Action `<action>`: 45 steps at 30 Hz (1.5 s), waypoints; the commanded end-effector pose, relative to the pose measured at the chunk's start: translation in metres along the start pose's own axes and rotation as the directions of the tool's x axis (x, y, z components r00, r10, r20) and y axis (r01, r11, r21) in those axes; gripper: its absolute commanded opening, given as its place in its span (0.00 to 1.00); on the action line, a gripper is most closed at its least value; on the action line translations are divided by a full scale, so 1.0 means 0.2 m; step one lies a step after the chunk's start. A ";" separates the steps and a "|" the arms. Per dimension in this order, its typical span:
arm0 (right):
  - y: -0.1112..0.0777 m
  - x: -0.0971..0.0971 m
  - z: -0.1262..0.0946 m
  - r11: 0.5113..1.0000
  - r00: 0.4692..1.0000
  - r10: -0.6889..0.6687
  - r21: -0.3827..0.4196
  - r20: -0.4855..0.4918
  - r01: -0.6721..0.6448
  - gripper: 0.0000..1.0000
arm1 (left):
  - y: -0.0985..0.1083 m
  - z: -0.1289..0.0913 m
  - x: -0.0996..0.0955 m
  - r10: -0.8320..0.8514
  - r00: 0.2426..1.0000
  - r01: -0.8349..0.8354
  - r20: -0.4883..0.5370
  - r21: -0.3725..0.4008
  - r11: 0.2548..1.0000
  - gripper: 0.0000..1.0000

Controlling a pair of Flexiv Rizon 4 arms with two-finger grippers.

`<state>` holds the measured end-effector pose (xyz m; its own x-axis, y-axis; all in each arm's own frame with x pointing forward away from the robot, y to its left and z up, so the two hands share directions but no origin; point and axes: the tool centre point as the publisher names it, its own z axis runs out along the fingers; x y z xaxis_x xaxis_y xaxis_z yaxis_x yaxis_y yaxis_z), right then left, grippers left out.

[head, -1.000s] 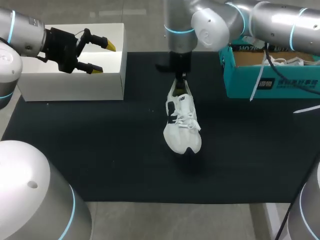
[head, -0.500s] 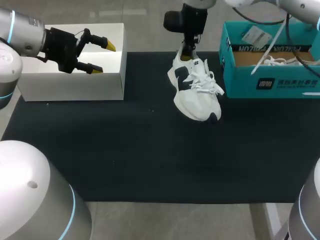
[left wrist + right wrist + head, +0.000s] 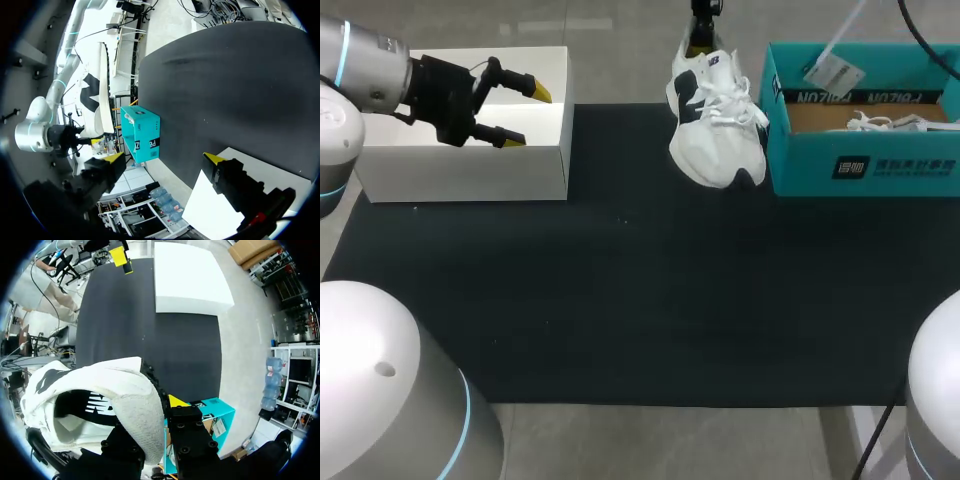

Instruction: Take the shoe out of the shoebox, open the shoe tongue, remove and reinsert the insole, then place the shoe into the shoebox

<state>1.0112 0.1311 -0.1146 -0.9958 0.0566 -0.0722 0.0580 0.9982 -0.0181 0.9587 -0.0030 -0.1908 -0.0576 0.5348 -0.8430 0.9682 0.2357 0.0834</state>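
While the right gripper (image 3: 701,28) pinches the heel of the white shoe (image 3: 716,128), that shoe hangs about level just beside the teal shoebox (image 3: 865,165), on the side facing the white box (image 3: 470,172), its toe close to the shoebox wall but, as far as the head view lets me judge, not touching it. Inside the shoebox lies a second shoe (image 3: 892,122), with only its laces and upper edge showing over the rim, and a paper tag (image 3: 834,72) sits against the inside of the far wall, near the left corner. Well apart from the shoebox, across the black mat (image 3: 620,300), the left gripper (image 3: 513,112) hovers over the white box with its fingers spread wide and nothing between them. Its own wrist view confirms this: the left gripper (image 3: 165,157) is open and empty, and beyond it the shoe (image 3: 95,97) hangs beside the shoebox (image 3: 142,131). Only the right wrist view shows the grip up close: the right gripper (image 3: 160,407) has the shoe (image 3: 100,400) by its heel wall, with one yellow fingertip (image 3: 176,401) outside and the other hidden, probably inside the collar. It also shows a corner of the shoebox (image 3: 212,412) under the fingers.
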 end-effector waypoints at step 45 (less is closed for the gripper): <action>-1.24 -0.39 0.02 0.993 0.995 0.009 0.117 0.103 -0.021 0.00 | 0.00 0.00 0.00 0.001 1.000 -0.001 -0.002 0.000 1.000 1.00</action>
<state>1.0734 -0.0937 -0.1151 -0.9817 0.0563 -0.1820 0.0882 0.9811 -0.1720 0.9587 -0.0030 -0.1908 -0.0576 0.5348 -0.8430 0.9683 0.2357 0.0833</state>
